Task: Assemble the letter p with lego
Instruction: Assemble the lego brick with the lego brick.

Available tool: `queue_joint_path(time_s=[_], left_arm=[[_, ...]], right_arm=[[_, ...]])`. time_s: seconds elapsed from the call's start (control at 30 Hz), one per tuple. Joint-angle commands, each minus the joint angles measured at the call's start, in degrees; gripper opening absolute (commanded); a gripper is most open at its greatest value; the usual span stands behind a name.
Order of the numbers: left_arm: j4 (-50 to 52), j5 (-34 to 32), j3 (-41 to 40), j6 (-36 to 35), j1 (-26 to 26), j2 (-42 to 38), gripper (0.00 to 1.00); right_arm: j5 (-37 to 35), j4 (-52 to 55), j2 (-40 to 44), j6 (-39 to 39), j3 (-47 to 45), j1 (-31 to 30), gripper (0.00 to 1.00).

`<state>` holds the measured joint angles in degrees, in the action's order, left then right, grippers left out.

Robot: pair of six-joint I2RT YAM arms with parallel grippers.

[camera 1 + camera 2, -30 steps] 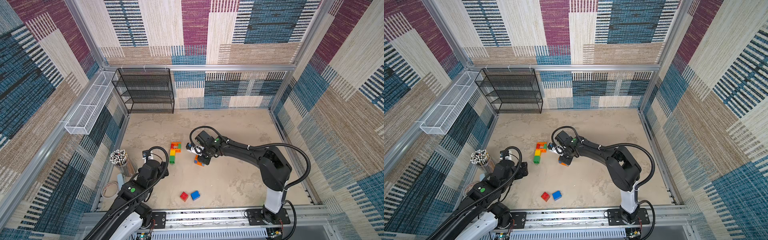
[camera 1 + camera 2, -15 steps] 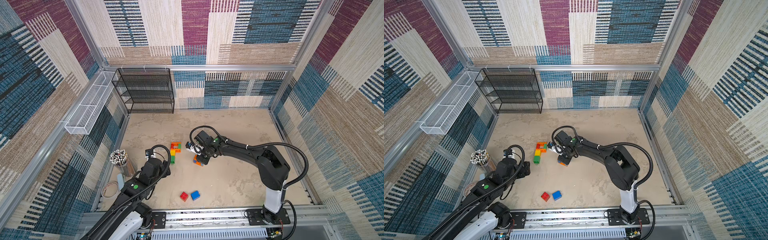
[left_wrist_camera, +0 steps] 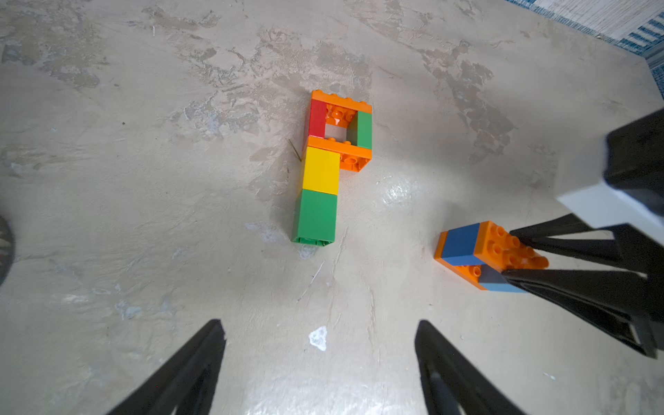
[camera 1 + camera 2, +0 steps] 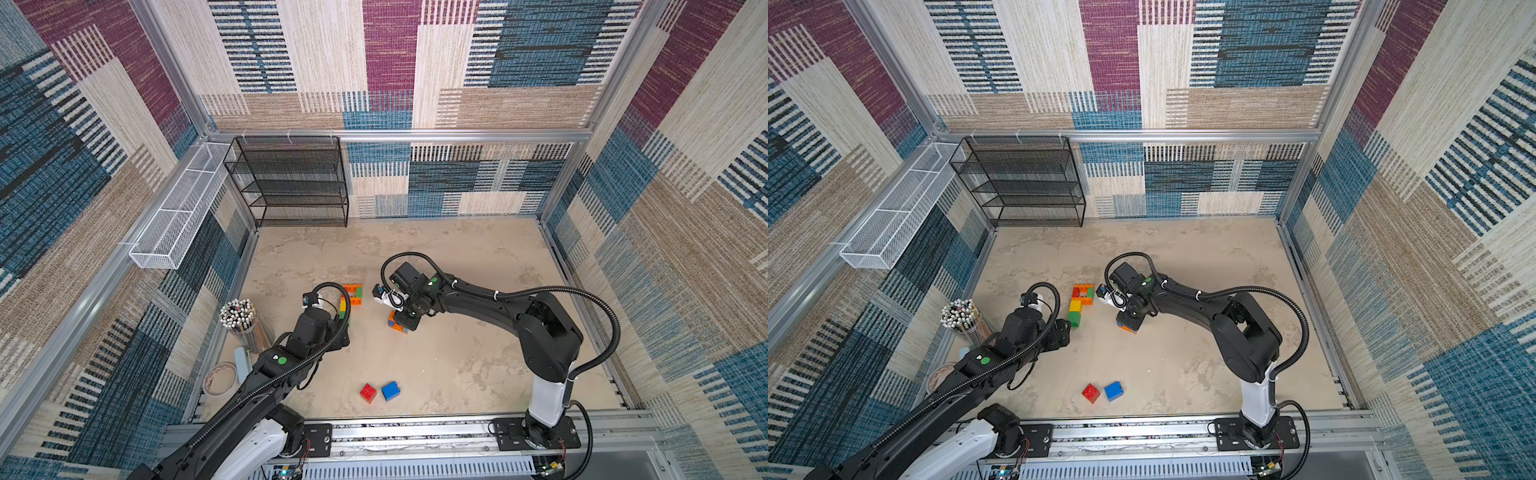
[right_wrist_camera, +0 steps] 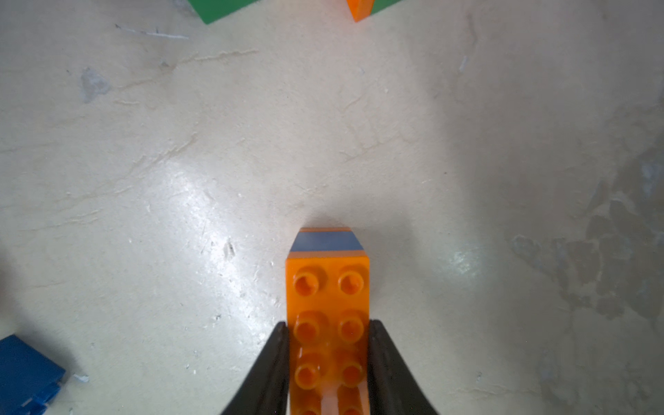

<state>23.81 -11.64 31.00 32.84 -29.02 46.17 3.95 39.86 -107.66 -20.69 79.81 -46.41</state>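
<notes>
Since a second ago the left arm has pushed toward 2 o'clock (12 = far wall, top views), bringing its wrist up beside the letter; the right arm has hardly shifted. At the table's (image 4: pixel 457 357) 9 o'clock edge stands a pencil cup (image 4: pixel 241 316). The left tool (image 3: pixel 318 323) hovers just at 6 o'clock of the letter, its fingers wide apart over the table surface and gripping no brick. The letter (image 3: pixel 323 161) lies flat at about 10 o'clock of table centre, showing in both top views (image 4: pixel 351 297) (image 4: pixel 1080 301). It has an orange bar on top, red and green sides, and a second orange bar closing the loop, with a yellow then a green brick forming the stem. Near the 6 o'clock edge a loose red brick (image 4: pixel 368 392) sits with a loose blue brick (image 4: pixel 391 390) just beside it at 3 o'clock, both well apart from the letter. At 4 o'clock of the letter, near it but not touching, an orange-and-blue stack (image 3: pixel 478 248) rests on the table with its studs up. The right tool (image 5: pixel 328 323) is on it, one finger pressed against each long side of the top orange brick. Whether the stack is lifted off the table cannot be told from the right wrist view.
</notes>
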Motion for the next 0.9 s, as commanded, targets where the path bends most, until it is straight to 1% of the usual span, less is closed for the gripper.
queue_joint_path(time_s=[0.0, 0.13, 0.23, 0.33, 0.4, 0.47, 0.57, 0.67, 0.7, 0.77, 0.8, 0.87], left_arm=[[-2.0, 1.5, 0.7, -0.3, 0.1, 0.5, 0.85], [-1.5, 2.0, 1.0, -0.6, 0.0, 1.0, 0.85], [-0.7, 2.2, 1.2, -1.0, 0.0, 1.4, 0.85], [1.5, 2.7, 2.1, -1.0, 0.1, 1.8, 0.86], [3.7, 3.2, 2.8, -0.9, 0.0, 2.1, 0.86], [5.7, 3.9, 3.3, -0.6, 0.0, 2.6, 0.86], [9.3, 5.7, 4.2, 0.4, 0.0, 3.7, 0.85], [15.9, 9.5, 6.3, 2.5, -0.1, 5.6, 0.81], [17.3, 11.8, 6.4, 3.4, -0.3, 5.9, 0.8], [19.3, 15.1, 5.7, 5.6, -1.8, 5.3, 0.77], [20.2, 15.6, 5.3, 7.2, -3.6, 4.6, 0.77], [22.7, 14.6, 5.3, 10.2, -8.0, 3.7, 0.77]], right_arm=[[0.5, 0.1, 1.3, -0.6, 0.7, 0.0, 0.44], [1.1, -1.1, 3.9, -0.3, 0.1, -0.1, 0.59], [1.0, -2.0, 6.5, 0.3, -1.3, -0.1, 0.68], [3.0, -1.8, 9.9, 2.8, -3.0, -0.1, 0.68], [5.1, -3.0, 13.8, 5.2, -6.5, -0.9, 0.67], [5.6, -4.6, 17.5, 7.8, -10.5, -2.8, 0.68], [5.7, -6.5, 22.1, 12.5, -16.5, -7.9, 0.68], [4.8, -9.4, 25.8, 17.7, -21.1, -10.9, 0.68], [4.4, -11.1, 27.4, 19.7, -23.1, -11.5, 0.68], [3.8, -14.6, 30.2, 22.4, -26.7, -11.9, 0.68], [3.8, -16.1, 31.5, 23.8, -28.5, -11.9, 0.68], [3.8, -18.2, 33.5, 25.8, -31.2, -12.0, 0.67]])
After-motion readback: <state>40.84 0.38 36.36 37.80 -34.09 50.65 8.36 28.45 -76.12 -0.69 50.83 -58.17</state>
